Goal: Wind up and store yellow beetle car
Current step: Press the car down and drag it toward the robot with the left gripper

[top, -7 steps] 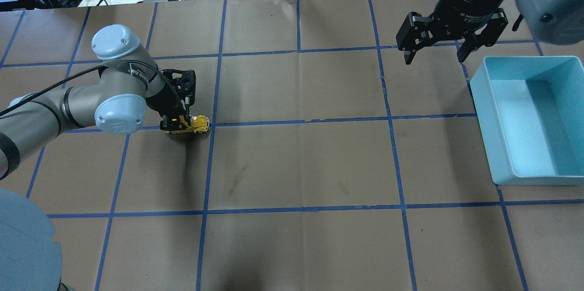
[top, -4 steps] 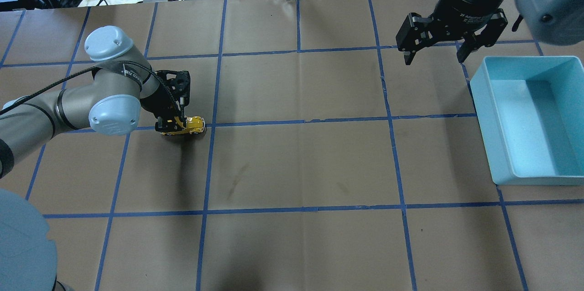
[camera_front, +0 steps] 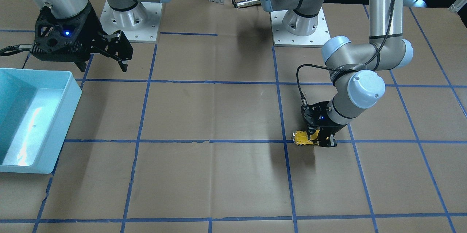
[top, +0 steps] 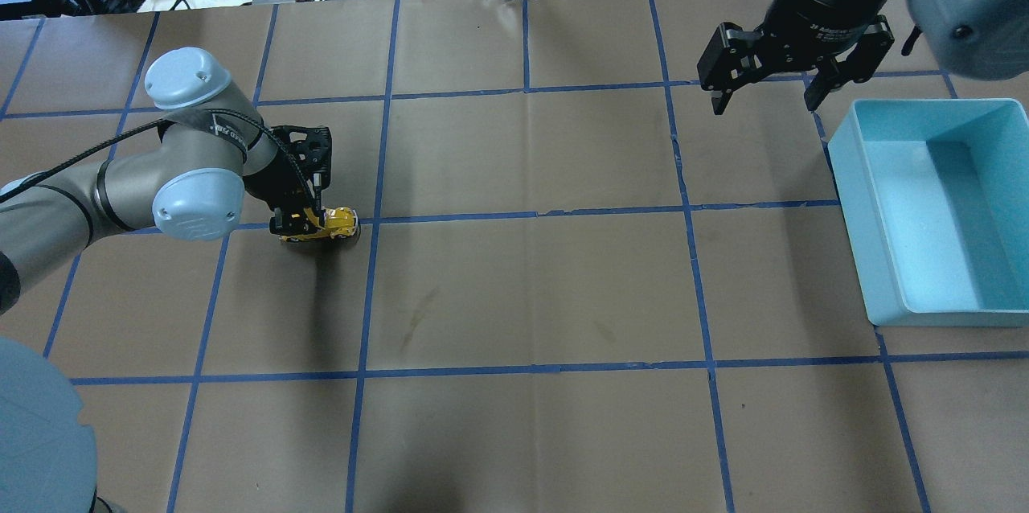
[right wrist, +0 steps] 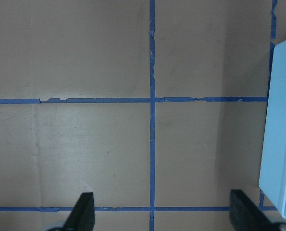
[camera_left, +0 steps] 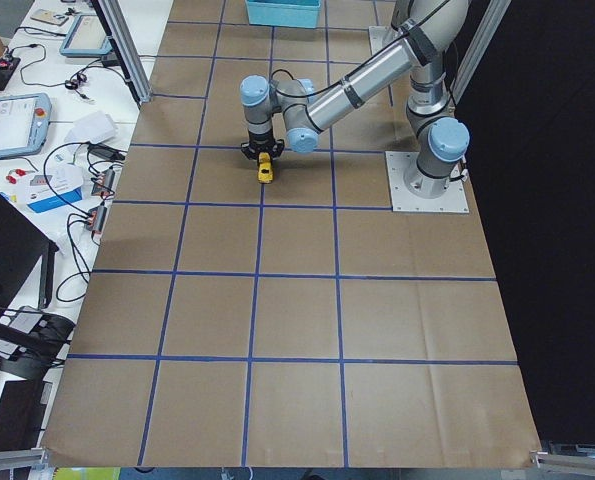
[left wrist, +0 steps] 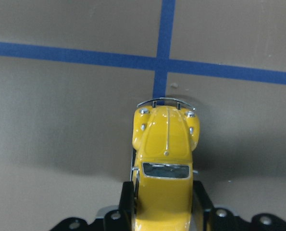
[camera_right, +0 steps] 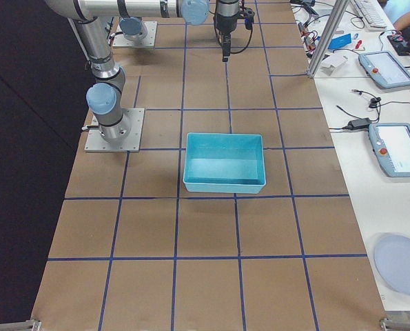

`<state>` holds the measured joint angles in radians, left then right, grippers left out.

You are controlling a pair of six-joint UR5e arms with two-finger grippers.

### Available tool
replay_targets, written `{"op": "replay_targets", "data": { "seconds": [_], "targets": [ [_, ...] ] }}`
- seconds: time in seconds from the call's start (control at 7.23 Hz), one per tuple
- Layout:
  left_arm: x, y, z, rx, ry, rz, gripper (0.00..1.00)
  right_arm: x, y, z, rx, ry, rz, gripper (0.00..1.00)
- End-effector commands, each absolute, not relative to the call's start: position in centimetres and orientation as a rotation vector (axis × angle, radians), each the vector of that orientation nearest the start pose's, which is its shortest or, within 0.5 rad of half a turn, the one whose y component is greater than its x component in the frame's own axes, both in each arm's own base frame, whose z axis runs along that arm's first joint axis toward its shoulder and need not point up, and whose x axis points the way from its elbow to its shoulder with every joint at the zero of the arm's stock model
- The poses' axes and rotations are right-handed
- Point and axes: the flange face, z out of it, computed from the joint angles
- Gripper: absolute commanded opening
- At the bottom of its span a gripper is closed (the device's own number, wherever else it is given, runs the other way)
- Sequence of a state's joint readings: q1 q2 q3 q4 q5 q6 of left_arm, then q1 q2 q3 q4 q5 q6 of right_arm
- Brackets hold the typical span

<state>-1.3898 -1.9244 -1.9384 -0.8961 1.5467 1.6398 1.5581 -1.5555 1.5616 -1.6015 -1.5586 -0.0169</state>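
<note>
The yellow beetle car [top: 331,223] sits low on the brown paper along a blue tape line, its nose toward the table's middle. My left gripper [top: 296,225] is shut on the car's rear half. In the left wrist view the black fingers [left wrist: 127,204] press both sides of the yellow beetle car [left wrist: 165,159], and its bonnet points at a tape crossing. The front-facing view shows the same hold, with the left gripper [camera_front: 321,141] on the yellow beetle car [camera_front: 303,138]. My right gripper [top: 764,99] hangs open with nothing in it, far off beside the bin.
A light blue bin [top: 949,318] with nothing in it stands on the right part of the table; its wall [right wrist: 282,120] shows in the right wrist view. Blue tape lines grid the brown paper. Cables and devices lie beyond the far edge.
My left gripper has drawn the car a short way backward along the tape line, toward the table's left. The right arm has not moved.
</note>
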Motion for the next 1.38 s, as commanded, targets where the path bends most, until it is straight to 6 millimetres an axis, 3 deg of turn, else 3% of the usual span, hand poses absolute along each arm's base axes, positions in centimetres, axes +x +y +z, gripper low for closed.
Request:
{"op": "replay_targets", "data": {
  "seconds": [0.0,0.55,0.97,1.24],
  "targets": [
    [-3.6,-55.2,19.9,2.126,2.379,0.023,0.31,12.8,-50.3,48.8,-0.005,3.129,-0.039,1.0],
    [-3.4,-55.2,19.9,2.122,2.382,0.029,0.31,12.8,-50.2,48.7,-0.005,3.129,-0.036,1.0],
    [-1.4,-55.3,19.9,2.079,2.422,0.023,0.31,12.8,-50.2,48.7,-0.007,3.129,-0.036,1.0],
    [-0.2,-55.3,19.9,2.145,2.365,0.023,0.31,12.8,-50.2,48.8,-0.007,3.129,-0.036,1.0]
  ]
}}
